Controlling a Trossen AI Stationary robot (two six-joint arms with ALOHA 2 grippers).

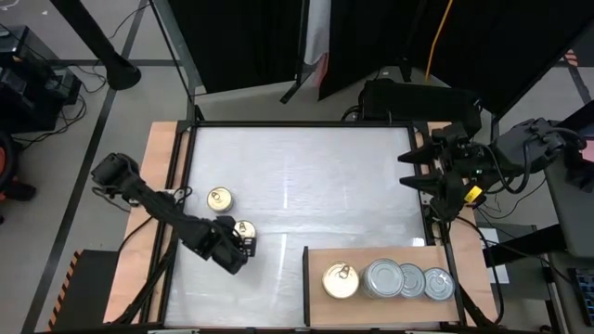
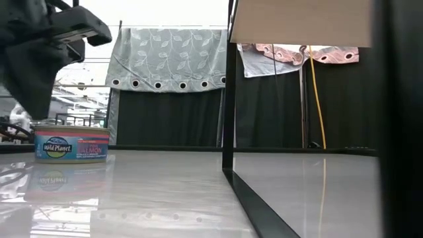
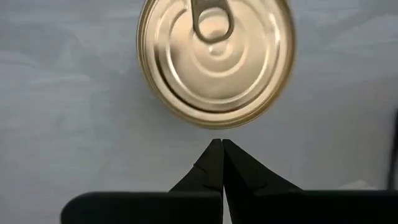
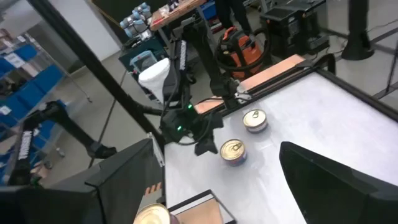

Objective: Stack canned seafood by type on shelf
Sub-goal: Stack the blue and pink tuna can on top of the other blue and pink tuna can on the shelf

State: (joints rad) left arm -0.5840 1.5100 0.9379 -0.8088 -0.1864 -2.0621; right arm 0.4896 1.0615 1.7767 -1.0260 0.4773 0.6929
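Observation:
Two gold pull-ring tins stand on the white tabletop at the left: one farther off, one right by my left gripper. In the left wrist view the shut fingertips point down just short of that tin's rim, with a small gap. The low view shows a blue-labelled tin on its base. The wooden shelf at the near right carries one gold tin and three silver tins in a row. My right gripper is open and empty at the table's right edge.
Narrow wooden strips run along the table's left and right sides. A black frame post stands at the shelf's corner. The white tabletop lies between the two arms. Clutter and equipment stand in the room beyond the table.

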